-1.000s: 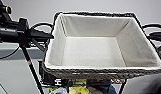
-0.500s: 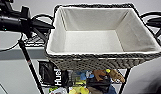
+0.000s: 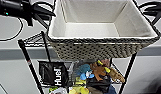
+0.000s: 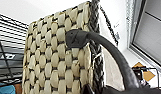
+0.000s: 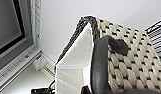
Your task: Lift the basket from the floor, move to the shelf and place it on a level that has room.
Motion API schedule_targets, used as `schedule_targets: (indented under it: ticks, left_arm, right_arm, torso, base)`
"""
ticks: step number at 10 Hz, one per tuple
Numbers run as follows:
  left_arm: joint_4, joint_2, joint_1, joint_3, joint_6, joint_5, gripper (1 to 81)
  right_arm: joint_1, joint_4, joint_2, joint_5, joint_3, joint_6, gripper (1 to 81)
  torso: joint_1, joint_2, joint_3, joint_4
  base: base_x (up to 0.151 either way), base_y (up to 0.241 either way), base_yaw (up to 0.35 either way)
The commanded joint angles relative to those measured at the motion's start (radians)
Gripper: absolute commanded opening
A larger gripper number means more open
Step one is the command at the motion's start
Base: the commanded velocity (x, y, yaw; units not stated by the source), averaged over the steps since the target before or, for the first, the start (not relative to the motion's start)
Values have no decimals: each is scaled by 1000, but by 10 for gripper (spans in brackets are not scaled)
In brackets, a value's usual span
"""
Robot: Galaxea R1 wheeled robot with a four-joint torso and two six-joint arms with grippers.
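The woven basket (image 3: 103,47), tan and dark with a cream-white lining, hangs high in the head view, held between my two arms. It is empty inside. My left gripper (image 3: 47,15) is at its left side and my right gripper (image 3: 148,11) at its right side. In the left wrist view a dark loop handle (image 4: 113,57) curves off the basket's woven wall (image 4: 53,62) toward the gripper. The right wrist view shows the other handle (image 5: 98,65) against the weave (image 5: 131,67). The black wire shelf (image 3: 27,60) stands right behind and below the basket. Its top level (image 3: 33,40) shows at the basket's left; whether the basket touches it I cannot tell.
On the tier under the basket lie a black Huel bag (image 3: 54,73) and several soft toys (image 3: 99,71). A pale wall (image 3: 11,67) stands behind the rack. A window frame (image 5: 16,37) shows beside the basket in the right wrist view.
The basket has risen in the head view. More of the tier with the bag and toys shows beneath it.
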Motion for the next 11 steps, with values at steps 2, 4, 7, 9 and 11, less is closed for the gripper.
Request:
schedule_targets:
  ticks: [2,4,7,9,11]
  left_arm:
    - [34,104,-138,-188,25,-45,10]
    - [37,143,-138,-282,35,-3,10]
    - [60,222,-138,-391,41,17,10]
    - [91,270,-138,-477,41,48,10]
    - [132,302,-135,-573,41,94,10]
  right_arm:
    - [130,-11,125,-6,-173,10,10]
    - [124,-41,186,-7,-255,4,10]
    - [112,-95,281,-9,-356,4,10]
    - [98,-112,340,-17,-448,3,10]
    - [80,-117,406,-52,-537,-22,10]
  torso:
    - [0,0,0,0]
    - [0,0,0,0]
    - [0,0,0,0]
    - [0,0,0,0]
    - [0,0,0,0]
  base:
    - [0,0,0]
    - [0,0,0]
    - [0,0,0]
    - [0,0,0]
    - [0,0,0]
